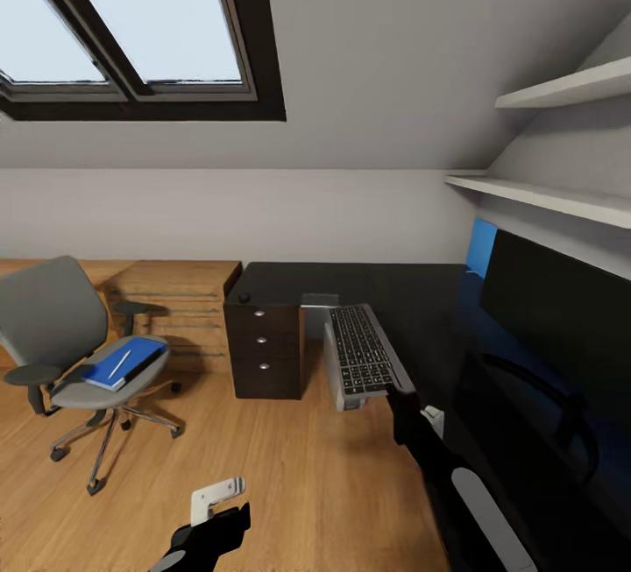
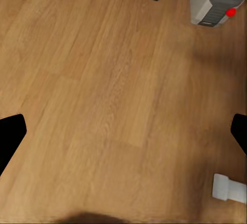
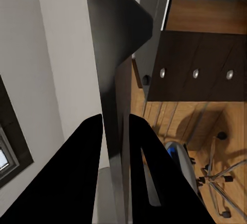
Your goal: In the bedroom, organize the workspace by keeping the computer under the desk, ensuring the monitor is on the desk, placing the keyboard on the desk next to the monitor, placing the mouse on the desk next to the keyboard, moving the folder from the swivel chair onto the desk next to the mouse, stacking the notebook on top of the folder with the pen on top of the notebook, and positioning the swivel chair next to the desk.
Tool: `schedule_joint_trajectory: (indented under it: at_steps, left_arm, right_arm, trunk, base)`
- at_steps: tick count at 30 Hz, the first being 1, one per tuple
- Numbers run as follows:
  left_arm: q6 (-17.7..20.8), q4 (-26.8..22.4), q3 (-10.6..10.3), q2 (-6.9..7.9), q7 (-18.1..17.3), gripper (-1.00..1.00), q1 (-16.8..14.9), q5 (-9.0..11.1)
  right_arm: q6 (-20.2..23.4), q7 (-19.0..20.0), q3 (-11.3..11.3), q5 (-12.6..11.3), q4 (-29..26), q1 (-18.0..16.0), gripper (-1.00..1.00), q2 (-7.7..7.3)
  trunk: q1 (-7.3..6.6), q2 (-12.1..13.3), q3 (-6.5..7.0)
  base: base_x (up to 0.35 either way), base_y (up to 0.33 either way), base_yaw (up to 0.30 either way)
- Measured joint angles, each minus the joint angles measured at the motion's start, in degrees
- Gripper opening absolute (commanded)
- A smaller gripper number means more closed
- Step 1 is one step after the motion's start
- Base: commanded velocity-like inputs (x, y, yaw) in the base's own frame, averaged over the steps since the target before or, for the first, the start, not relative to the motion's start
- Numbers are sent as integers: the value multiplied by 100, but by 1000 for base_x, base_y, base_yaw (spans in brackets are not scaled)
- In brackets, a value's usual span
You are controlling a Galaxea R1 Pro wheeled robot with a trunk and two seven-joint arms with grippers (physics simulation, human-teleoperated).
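One black desk (image 1: 386,292) runs along the right wall, with one wide black monitor (image 1: 561,309) standing on it, its near end cut off by the picture's edge. One grey swivel chair (image 1: 61,327) stands well apart on the wooden floor (image 1: 289,467) at the left, beside a light wooden chest (image 1: 180,300); on its seat lies one blue folder (image 1: 118,364) with a darker notebook (image 1: 145,355) and a thin white pen (image 1: 119,360) on top, hard to tell apart. One dark cabinet (image 1: 263,349) with three round knobs sits under the desk's far end, and one grey computer (image 1: 337,379) stands just beside it, mostly hidden by the one keyboard (image 1: 361,349). The right gripper (image 1: 394,392), arm stretched forward along the desk edge, is clamped on the keyboard's near edge, holding it lifted and tilted. The left gripper (image 1: 217,506) hangs low over the floor, fingers spread wide. A small dark rounded thing, perhaps the mouse (image 1: 244,298), sits on the desk corner.
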Motion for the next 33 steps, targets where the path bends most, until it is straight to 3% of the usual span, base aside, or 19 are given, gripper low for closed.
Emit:
schedule_joint_trajectory:
  at_steps: [13, 20, 29, 33]
  left_arm:
    - [0, 0, 7, 6, 0, 100, 4, 1]
    - [0, 4, 23, 10, 0, 100, 5, 16]
    - [-1, 3, 59, 18, -13, 100, 2, 27]
    - [-8, 7, 60, 18, -24, 100, 3, 21]
  right_arm:
    - [-1, 6, -96, 7, 313, 1, -100, 6]
    - [-1, 13, -366, 13, 422, 0, -100, 8]
    - [-14, 2, -378, 8, 454, 0, -100, 7]
    - [-53, -15, -499, 25, 770, -3, -100, 10]
  trunk:
    - [-286, 522, 234]
    - [-440, 803, 360]
    - [-443, 804, 360]
    - [-443, 805, 360]
  base:
    - [-284, -241, 0]
    - [-283, -241, 0]
    - [-66, -90, 0]
    - [0, -263, 0]
